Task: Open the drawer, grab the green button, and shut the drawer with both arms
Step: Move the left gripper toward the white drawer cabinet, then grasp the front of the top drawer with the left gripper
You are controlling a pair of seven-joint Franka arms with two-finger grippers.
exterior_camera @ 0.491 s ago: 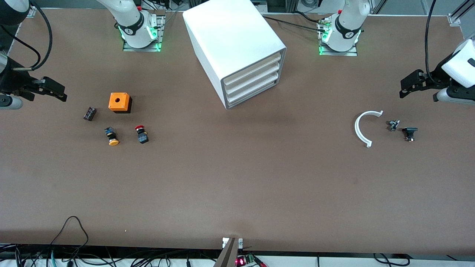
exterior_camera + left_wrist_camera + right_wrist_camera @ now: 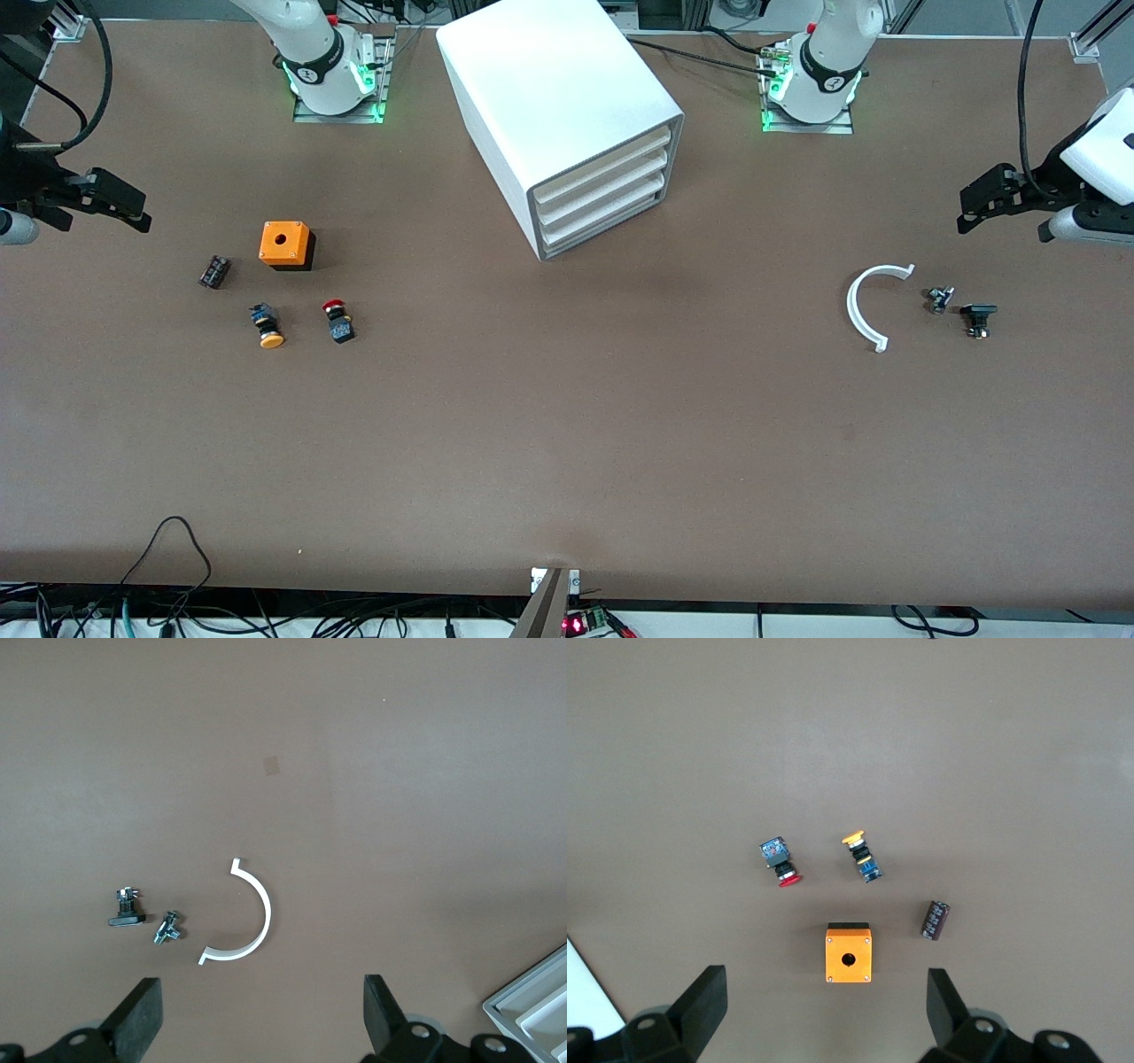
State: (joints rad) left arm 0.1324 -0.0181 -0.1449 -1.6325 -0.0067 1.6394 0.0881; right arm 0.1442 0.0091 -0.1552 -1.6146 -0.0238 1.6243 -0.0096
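Observation:
The white cabinet (image 2: 567,124) stands between the two arm bases, and its three drawers are all shut. The drawer (image 2: 602,221) is the lowest one. A corner of the cabinet shows in the left wrist view (image 2: 532,1014) and in the right wrist view (image 2: 583,992). The green-capped button is hidden. My left gripper (image 2: 967,211) is open and empty, in the air over the left arm's end of the table; it also shows in its wrist view (image 2: 261,1014). My right gripper (image 2: 137,211) is open and empty over the right arm's end; it also shows in its wrist view (image 2: 826,1010).
Toward the right arm's end lie an orange box (image 2: 285,245), a dark cylinder (image 2: 213,271), a yellow-capped button (image 2: 267,326) and a red-capped button (image 2: 337,320). Toward the left arm's end lie a white arc (image 2: 864,306), a metal fitting (image 2: 939,299) and a black part (image 2: 978,317).
Both grippers have risen a little. Nothing on the table has moved.

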